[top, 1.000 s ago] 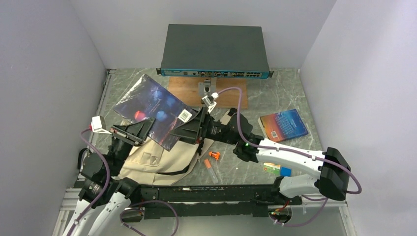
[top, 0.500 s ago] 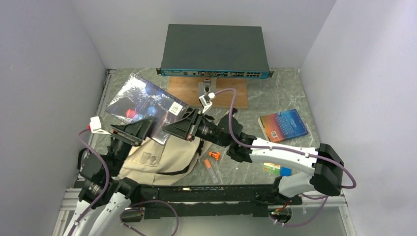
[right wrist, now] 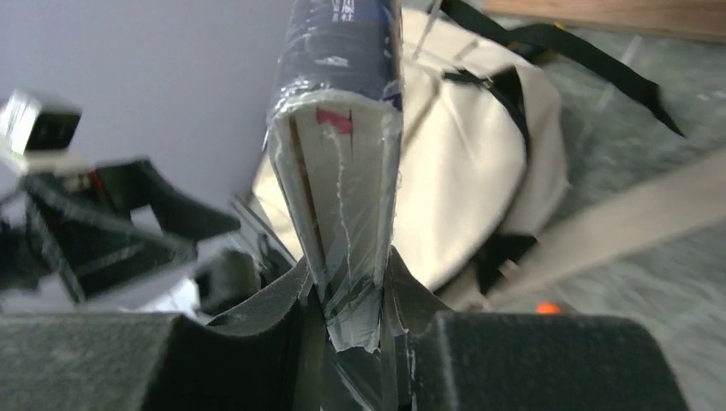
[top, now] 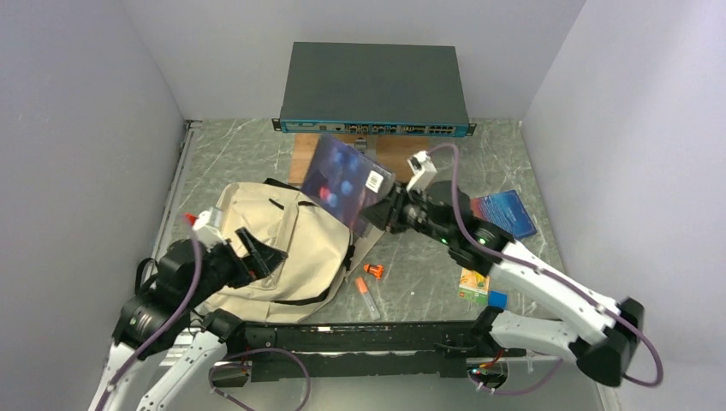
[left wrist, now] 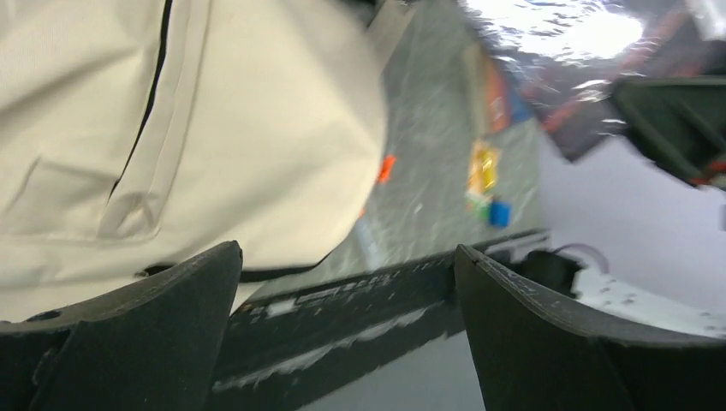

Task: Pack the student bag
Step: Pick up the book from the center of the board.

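Right gripper (top: 374,214) clamped on the lower edge of a wrapped book (top: 342,175); the book is tilted up in the air over the far right side of the student bag (top: 282,244). Left gripper (top: 261,257) spread wide with nothing between the fingers, over the bag's near left part; can't tell if it touches the cloth. Bag lies flat, left of centre, its near edge by the black rail (top: 377,334). Green marbled tabletop (top: 231,154), grey walls left (top: 86,128), right (top: 633,128) and behind. At the back wall a network switch (top: 374,86), with a wooden board (top: 402,158) just in front. Second book (top: 505,214) right of the gripper. Orange cap (top: 372,271) and clear tube (top: 368,298) beside the bag's right edge, and a small yellow packet (top: 473,287) further right. Bare marble shows at far left and far right
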Action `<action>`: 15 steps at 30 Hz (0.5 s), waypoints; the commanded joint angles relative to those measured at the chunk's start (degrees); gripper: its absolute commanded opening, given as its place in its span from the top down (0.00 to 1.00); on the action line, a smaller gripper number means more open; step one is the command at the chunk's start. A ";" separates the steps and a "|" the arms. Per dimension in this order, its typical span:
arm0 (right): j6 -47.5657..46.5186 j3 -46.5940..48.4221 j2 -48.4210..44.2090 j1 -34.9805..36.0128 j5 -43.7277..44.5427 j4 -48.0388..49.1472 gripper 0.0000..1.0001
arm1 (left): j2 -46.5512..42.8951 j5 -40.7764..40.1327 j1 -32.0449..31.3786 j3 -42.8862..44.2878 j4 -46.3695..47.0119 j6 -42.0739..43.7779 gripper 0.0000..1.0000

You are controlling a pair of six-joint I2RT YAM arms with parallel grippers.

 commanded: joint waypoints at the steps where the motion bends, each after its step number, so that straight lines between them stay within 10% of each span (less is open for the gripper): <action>1: -13.44 -3.72 -12.75 0.72 -3.47 -4.31 1.00 | 7.97 9.05 0.05 -2.09 -4.25 6.28 0.01; 7: -12.98 -6.49 -22.72 0.58 3.05 -18.28 1.00 | 17.47 11.65 -2.23 -5.66 8.91 6.69 0.06; 15: -6.79 -6.51 -33.38 0.60 21.12 -29.49 1.00 | 41.06 -12.41 -22.93 7.02 3.85 8.73 0.01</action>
